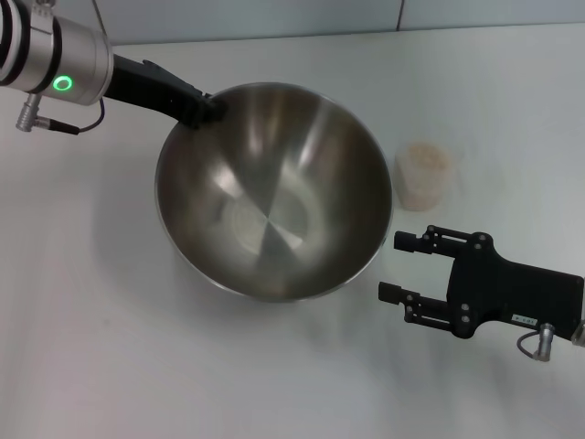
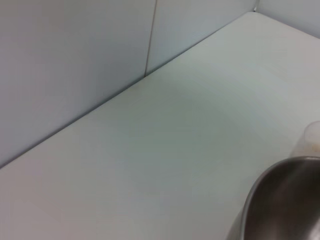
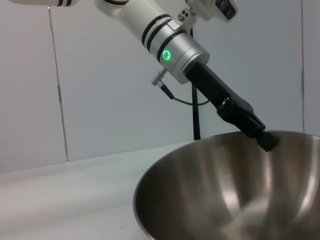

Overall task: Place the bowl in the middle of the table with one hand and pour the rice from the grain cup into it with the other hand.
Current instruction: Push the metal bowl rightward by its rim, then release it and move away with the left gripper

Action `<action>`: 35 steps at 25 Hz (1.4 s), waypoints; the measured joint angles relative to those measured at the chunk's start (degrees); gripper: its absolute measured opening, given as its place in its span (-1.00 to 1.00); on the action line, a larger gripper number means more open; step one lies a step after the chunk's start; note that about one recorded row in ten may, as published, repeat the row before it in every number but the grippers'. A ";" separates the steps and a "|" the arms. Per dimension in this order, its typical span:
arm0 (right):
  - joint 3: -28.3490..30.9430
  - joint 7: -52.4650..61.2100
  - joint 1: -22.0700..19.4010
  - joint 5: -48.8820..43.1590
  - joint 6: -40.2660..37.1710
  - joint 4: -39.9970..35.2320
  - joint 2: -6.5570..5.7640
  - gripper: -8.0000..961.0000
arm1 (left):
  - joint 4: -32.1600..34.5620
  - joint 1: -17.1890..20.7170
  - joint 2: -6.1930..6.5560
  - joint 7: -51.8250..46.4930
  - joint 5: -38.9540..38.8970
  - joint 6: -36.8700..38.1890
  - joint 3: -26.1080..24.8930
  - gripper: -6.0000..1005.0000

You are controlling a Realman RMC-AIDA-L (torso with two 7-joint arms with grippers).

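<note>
The steel bowl [image 1: 274,187] sits tilted near the middle of the white table [image 1: 82,329]. My left gripper [image 1: 206,108] is shut on its far-left rim. The right wrist view shows that same gripper [image 3: 264,137] clamped on the bowl's [image 3: 225,195] edge. The bowl holds nothing. The grain cup [image 1: 423,176] stands upright just right of the bowl, with pale rice [image 1: 424,154] inside. My right gripper [image 1: 393,267] is open near the bowl's front right, in front of the cup and holding nothing. In the left wrist view only the bowl rim [image 2: 272,190] and a sliver of the cup [image 2: 313,141] appear.
A pale wall [image 2: 75,65] runs along the table's far edge. Bare tabletop lies left of and in front of the bowl.
</note>
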 joint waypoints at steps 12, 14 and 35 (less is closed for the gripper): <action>0.00 0.00 0.00 -0.03 -0.03 0.00 0.00 0.37 | -1.14 -0.55 0.00 0.27 -0.04 -0.82 0.01 -0.91; 0.00 0.00 0.01 -0.04 -0.03 0.00 0.00 0.37 | -1.14 -0.55 0.00 0.27 -0.04 -0.83 0.01 -0.91; 0.00 0.00 0.18 -0.16 -0.03 0.00 0.00 0.38 | -4.28 -0.64 0.18 1.49 -0.07 -3.08 0.00 -0.91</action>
